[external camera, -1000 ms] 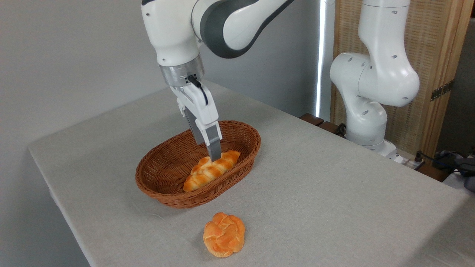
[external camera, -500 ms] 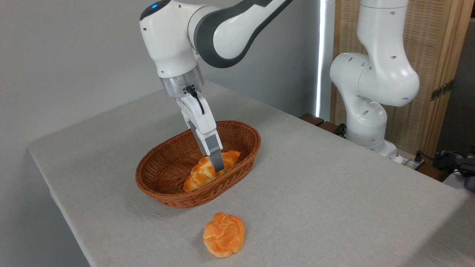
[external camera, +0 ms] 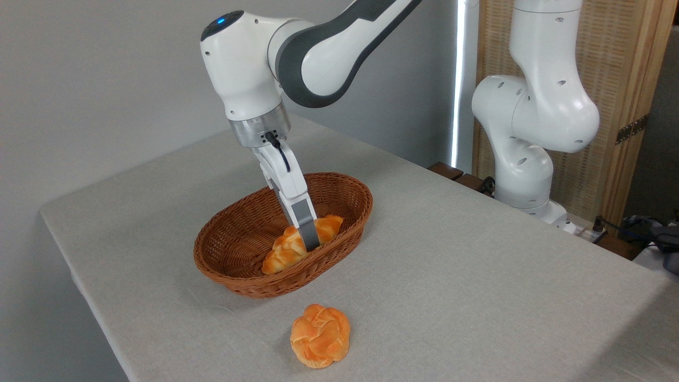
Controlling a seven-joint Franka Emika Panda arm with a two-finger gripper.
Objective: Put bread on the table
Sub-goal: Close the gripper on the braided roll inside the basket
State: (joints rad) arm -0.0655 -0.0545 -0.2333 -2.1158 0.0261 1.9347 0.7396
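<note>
Bread (external camera: pixel 289 251) in basket (external camera: pixel 233 249) | tool (external camera: pixel 310 243) sunk lower across loaf middle | grip state unclear

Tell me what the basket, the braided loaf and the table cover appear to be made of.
The basket looks like woven wicker or rattan, reddish-brown, with visible plaited strands. The braided loaf has a mottled golden-orange and pale cream tone and a smooth, slightly glossy surface, so it may be a plastic or foam replica; I cannot confirm this. The table is covered in matte grey-beige cloth with a fine weave.
</note>
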